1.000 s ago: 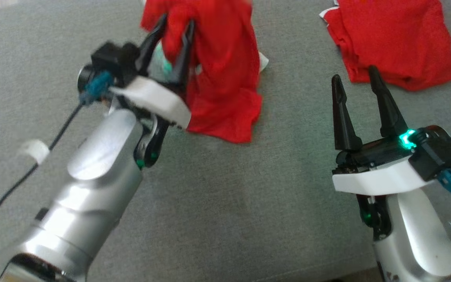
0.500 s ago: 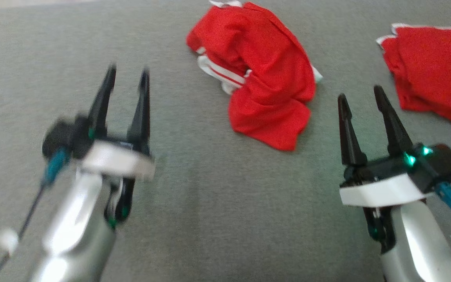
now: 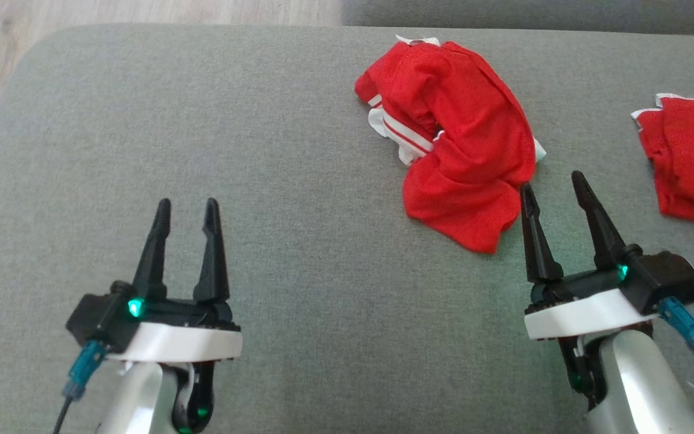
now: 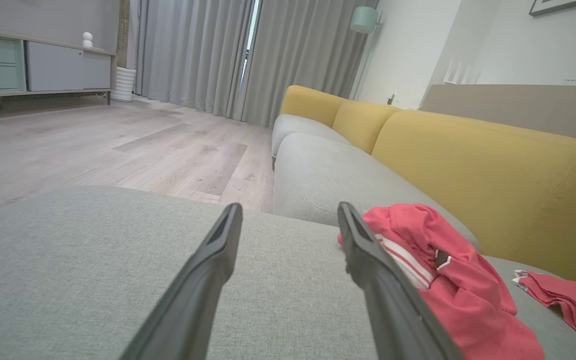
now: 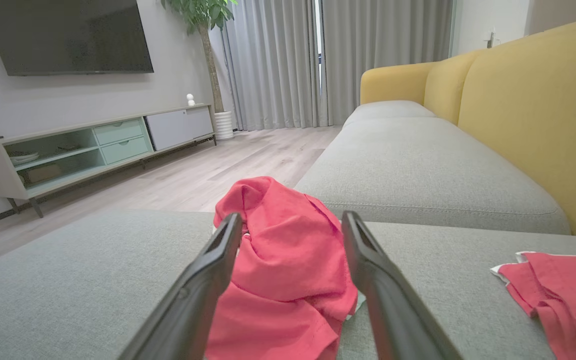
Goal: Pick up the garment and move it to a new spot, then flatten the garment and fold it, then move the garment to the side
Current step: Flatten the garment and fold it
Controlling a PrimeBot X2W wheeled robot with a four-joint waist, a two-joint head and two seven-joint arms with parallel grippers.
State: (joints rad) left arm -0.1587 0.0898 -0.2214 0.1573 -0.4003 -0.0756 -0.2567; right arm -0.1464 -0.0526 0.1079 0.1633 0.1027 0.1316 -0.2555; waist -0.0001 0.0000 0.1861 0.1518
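While both arms are held over the grey cushion (image 3: 299,181), neither one has hold of anything. At the lower left of the head view the left gripper (image 3: 187,204) has its two dark fingers spread, with bare upholstery showing between them, and it stands well apart from the garment (image 3: 467,150). At the lower right the right gripper (image 3: 552,181) is likewise parted and empty. Its inner fingertip lies just beside the garment's near edge, and whether it touches the cloth cannot be told.

The garment is a crumpled red heap near the middle of the cushion, toward the far edge, with white stripes (image 3: 407,135) showing on its left side. A small white patch (image 3: 413,41) at its far edge may be a label, but anything printed on it is too small to read. In the right wrist view the heap sits between and beyond the fingers.

Farther right, a second red cloth (image 3: 690,163) with white trim lies apart from the garment. A yellow backrest (image 4: 493,175) rises behind it, and wooden floor (image 3: 142,12) shows past the cushion's far left corner.
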